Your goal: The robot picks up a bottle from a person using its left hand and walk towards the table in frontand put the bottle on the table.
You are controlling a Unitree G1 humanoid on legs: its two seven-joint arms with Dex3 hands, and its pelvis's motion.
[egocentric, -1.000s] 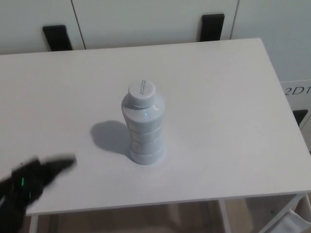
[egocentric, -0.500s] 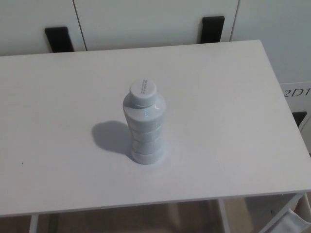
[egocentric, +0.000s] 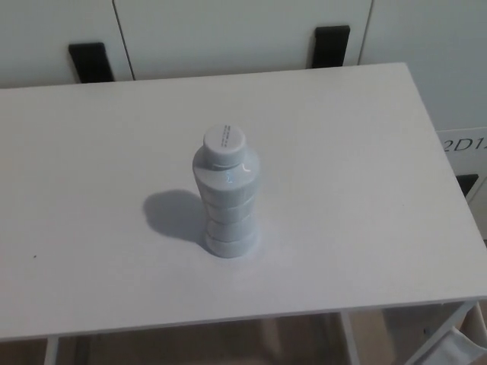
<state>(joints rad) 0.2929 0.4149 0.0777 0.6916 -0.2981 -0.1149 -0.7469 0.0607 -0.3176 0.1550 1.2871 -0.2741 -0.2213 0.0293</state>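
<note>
Fingers of the left hand and right hand were out of the picture, so their state could not be told. Bottle (egocentric: 226, 199) stood upright, capped, near the middle of the bench (egocentric: 365, 190), no fingers near it. Placing appeared done; nothing seemed left.

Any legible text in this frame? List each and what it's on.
"2D1": on the white label at the right picture edge, cut off there.
Dark print on the cap of the bottle: too small to read.
Nothing else readable.
</note>
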